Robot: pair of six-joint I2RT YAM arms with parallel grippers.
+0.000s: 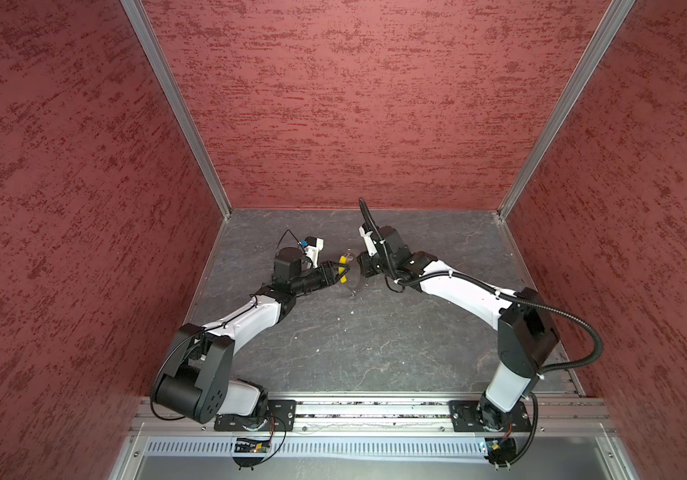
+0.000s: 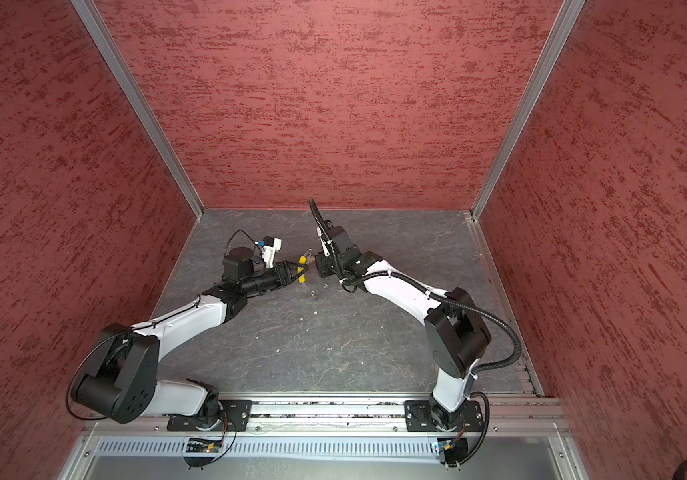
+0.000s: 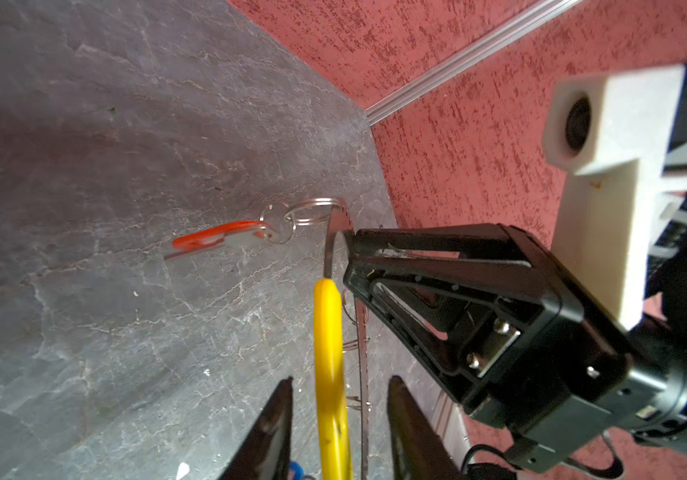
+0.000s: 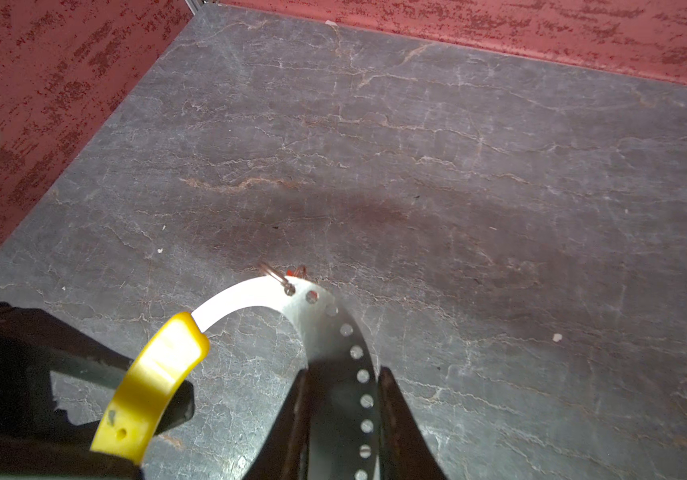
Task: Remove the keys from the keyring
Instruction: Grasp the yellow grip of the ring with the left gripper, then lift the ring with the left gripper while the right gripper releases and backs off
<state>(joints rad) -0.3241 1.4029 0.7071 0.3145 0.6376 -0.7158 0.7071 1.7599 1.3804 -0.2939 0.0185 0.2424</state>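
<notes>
The keyring is a curved silvery band with a row of holes and a yellow sleeve. It is held up above the table between both arms. My right gripper is shut on the perforated band. My left gripper is open. Its fingers stand on either side of the yellow sleeve with a gap on each side. The red-headed key hangs from small split rings at the band's end. A bit of blue peeks out near the left fingers. In both top views the grippers meet mid-table.
The grey slate tabletop carries a few small white specks. Red textured walls close in the back and both sides. An aluminium rail holding the two arm bases runs along the front edge.
</notes>
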